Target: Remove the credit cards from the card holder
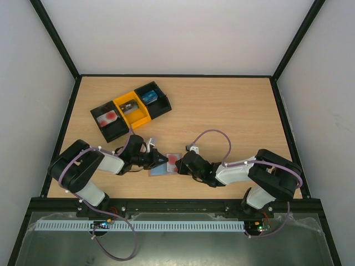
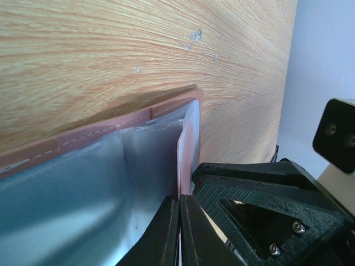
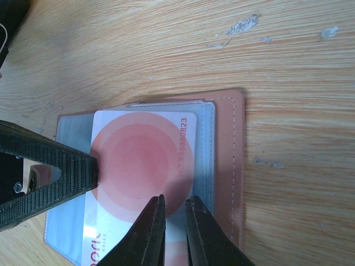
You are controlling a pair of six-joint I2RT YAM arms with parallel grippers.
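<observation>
Card holder (image 3: 224,166), one, lies open at the table's (image 1: 233,111) near middle, between two grippers. Left gripper (image 2: 178,221) is pressed together, pinching an edge of the one credit card (image 3: 141,160) on the holder. Right gripper (image 3: 175,216) is nearly closed over that card; can't tell if it grips. One three-section tray (image 1: 165,105) sits far left.

Credit card (image 3: 141,160): red print sideways along right edge, reads about "NO.88880823", slightly blurred. Pale lettering at lower left corner cut off, unreadable. No other legible text.
</observation>
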